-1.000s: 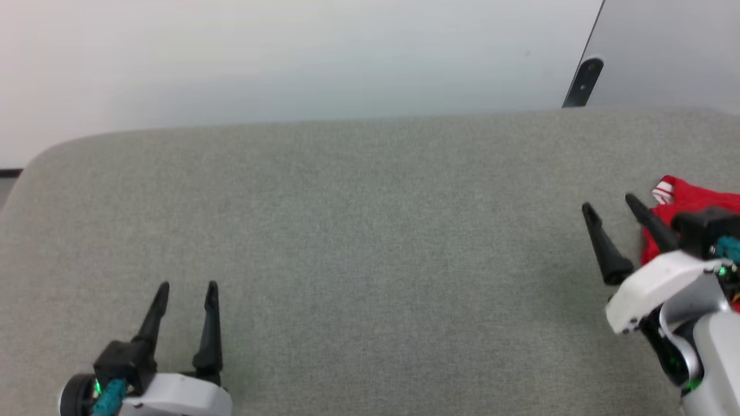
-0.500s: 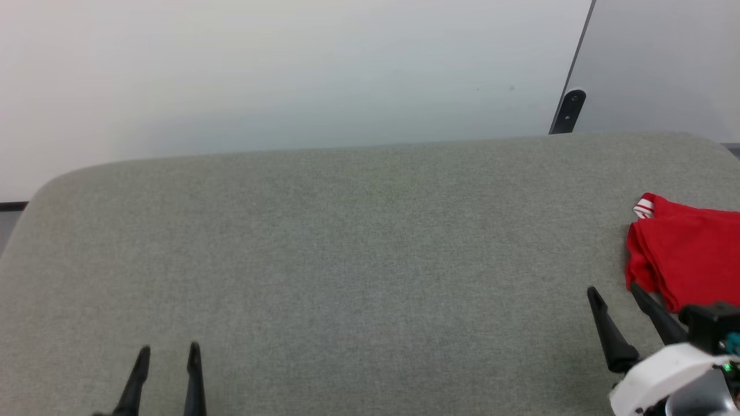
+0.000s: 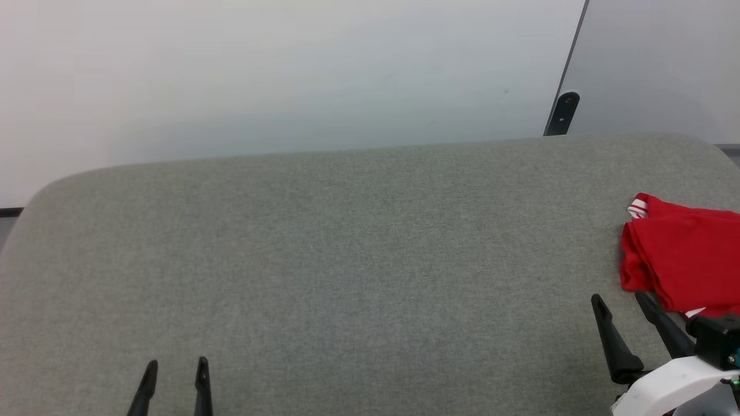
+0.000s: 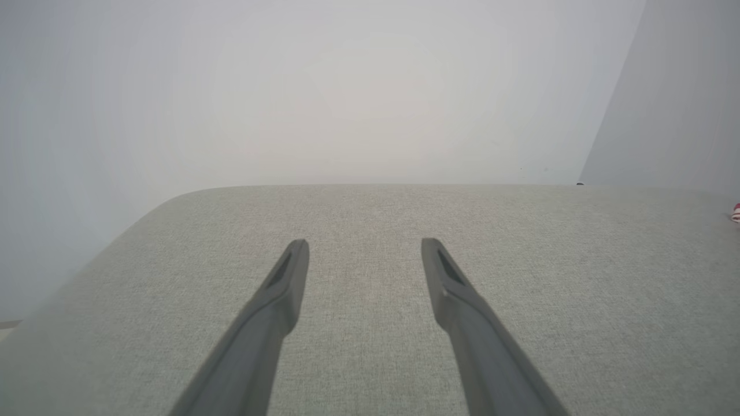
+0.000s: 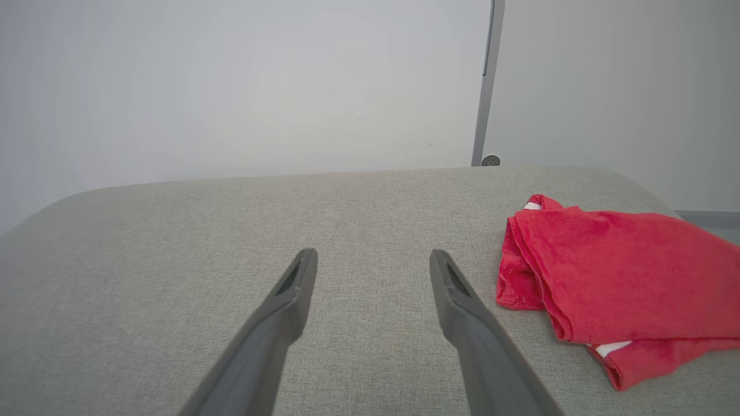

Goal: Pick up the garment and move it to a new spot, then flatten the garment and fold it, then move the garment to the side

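Garment [image 5: 613, 271], soft red folded cloth, lies on nubby grey cushion [image 3: 347, 260].

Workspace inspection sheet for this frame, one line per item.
Surface: grey fabric cushion, rounded corners, flat.
Job's things: red garment lies folded in a bundle at the cushion's right edge, striped trim at its far corner; not held.
Clutter: nothing seen.
Pincers: left pincer open over bare cushion, near left; right pincer open, just left of the garment, nothing between its fingers.
Cables: nothing seen.
Surroundings: white wall behind; grey panel at right, dark bracket at its foot.
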### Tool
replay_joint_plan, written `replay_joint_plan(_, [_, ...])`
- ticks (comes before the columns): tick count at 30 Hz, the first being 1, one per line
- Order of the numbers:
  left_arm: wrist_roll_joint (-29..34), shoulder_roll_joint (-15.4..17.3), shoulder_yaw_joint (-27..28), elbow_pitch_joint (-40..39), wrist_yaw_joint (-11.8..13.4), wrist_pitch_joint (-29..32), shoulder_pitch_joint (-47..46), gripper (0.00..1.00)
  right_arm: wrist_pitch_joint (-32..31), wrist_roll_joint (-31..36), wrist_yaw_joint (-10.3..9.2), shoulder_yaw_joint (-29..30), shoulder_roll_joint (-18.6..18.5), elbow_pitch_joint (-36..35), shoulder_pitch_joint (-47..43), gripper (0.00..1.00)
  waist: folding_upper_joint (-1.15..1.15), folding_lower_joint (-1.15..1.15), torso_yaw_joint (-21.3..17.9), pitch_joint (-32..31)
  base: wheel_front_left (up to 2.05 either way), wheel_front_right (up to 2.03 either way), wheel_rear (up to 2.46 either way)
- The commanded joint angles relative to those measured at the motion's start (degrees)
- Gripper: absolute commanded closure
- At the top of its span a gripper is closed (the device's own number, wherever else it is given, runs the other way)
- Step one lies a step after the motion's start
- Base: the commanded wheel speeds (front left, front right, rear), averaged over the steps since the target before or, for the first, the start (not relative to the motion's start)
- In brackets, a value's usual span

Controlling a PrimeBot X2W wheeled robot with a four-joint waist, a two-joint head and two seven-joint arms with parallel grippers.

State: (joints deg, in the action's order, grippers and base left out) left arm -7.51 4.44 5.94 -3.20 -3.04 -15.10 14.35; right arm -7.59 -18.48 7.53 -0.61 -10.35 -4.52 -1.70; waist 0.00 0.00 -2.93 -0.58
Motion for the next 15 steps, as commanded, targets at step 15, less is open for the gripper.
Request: replay_joint_plan(15, [-0.90, 0.48, -0.36, -0.44, 0.71, 0.42, 0.54, 0.00, -0.51, 0.16, -0.10, 0.41, 0.47, -0.96, -1.05, 0.00, 0.00, 0.00, -0.16, 0.26, 0.00, 0.00, 0.00])
